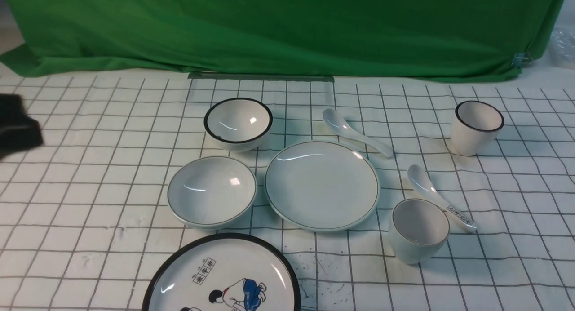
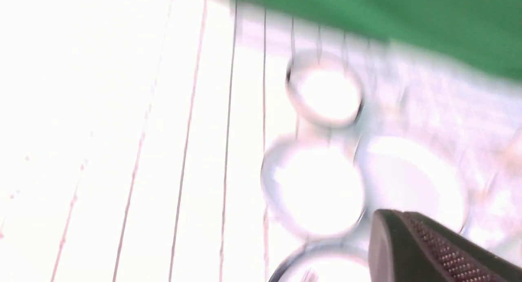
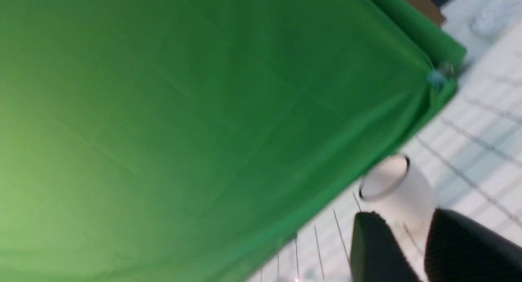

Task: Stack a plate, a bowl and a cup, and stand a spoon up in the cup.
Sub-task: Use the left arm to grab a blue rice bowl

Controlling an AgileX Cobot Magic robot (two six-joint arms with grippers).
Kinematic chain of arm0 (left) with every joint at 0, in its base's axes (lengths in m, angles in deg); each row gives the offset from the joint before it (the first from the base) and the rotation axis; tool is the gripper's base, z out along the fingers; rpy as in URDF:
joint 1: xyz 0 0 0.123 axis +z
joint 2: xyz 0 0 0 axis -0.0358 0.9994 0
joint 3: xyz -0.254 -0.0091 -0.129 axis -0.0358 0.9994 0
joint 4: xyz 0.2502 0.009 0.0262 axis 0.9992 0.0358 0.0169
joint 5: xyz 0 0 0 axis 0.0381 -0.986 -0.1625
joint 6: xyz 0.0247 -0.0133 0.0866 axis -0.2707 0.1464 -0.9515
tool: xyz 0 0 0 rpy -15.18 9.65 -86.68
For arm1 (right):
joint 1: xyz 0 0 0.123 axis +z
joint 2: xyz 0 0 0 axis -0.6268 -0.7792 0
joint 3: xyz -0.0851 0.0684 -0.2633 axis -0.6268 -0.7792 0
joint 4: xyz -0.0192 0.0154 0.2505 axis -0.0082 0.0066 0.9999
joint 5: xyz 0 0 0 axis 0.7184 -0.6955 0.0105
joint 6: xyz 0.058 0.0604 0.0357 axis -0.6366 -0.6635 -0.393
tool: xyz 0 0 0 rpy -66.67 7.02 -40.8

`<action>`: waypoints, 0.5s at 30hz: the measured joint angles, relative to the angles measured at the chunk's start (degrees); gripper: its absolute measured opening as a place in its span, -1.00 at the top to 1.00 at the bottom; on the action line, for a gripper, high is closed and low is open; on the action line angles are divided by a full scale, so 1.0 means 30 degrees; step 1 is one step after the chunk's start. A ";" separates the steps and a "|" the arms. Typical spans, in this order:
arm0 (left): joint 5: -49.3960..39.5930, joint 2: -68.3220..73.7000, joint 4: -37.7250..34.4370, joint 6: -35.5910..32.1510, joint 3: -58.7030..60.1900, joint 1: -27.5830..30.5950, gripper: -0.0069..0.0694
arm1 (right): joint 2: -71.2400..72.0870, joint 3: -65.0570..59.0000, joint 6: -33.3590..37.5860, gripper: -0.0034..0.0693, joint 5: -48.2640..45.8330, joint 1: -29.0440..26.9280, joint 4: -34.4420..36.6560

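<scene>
Fingers, front view: left gripper (image 1: 18,122) a dark blur at left edge, opening indiscernible. At centre, plate (image 1: 321,185); bowl (image 1: 211,192) just left, cup (image 1: 417,230) right-front, spoon (image 1: 355,131) behind. Left wrist view: both fingers shut together, blurred. Right wrist view: right gripper (image 3: 408,214) slightly parted, empty.

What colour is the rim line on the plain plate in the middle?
Thin dark line around the pale bluish-white plate; clearest in the front view.

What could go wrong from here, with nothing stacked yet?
Lookalikes invite wrong picks: the black-rimmed bowl sits just behind the bowl, and the labelled spoon lies closer to the cup than the spoon does. Closing on the cup could also knock that labelled spoon, which lies right beside it.
</scene>
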 joint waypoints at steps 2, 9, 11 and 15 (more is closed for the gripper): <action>-0.0061 0.3514 -0.0133 -0.1318 -0.0071 0.0000 0.80 | -0.0373 0.2672 0.1802 0.55 -0.3624 0.1362 -0.0036; 0.0837 0.9777 0.1335 -0.1650 -0.2166 -0.2041 0.80 | -0.6912 1.1006 0.6711 0.80 -1.4044 0.5867 -0.1279; 0.1021 1.1137 0.2125 -0.1272 -0.3112 -0.2874 0.80 | -0.9312 1.2788 0.7085 0.79 -1.6850 0.6831 -0.2278; 0.1949 1.3516 0.3497 -0.0604 -0.4732 -0.4178 0.77 | -1.2908 1.4467 0.7330 0.71 -1.9148 0.7911 -0.3419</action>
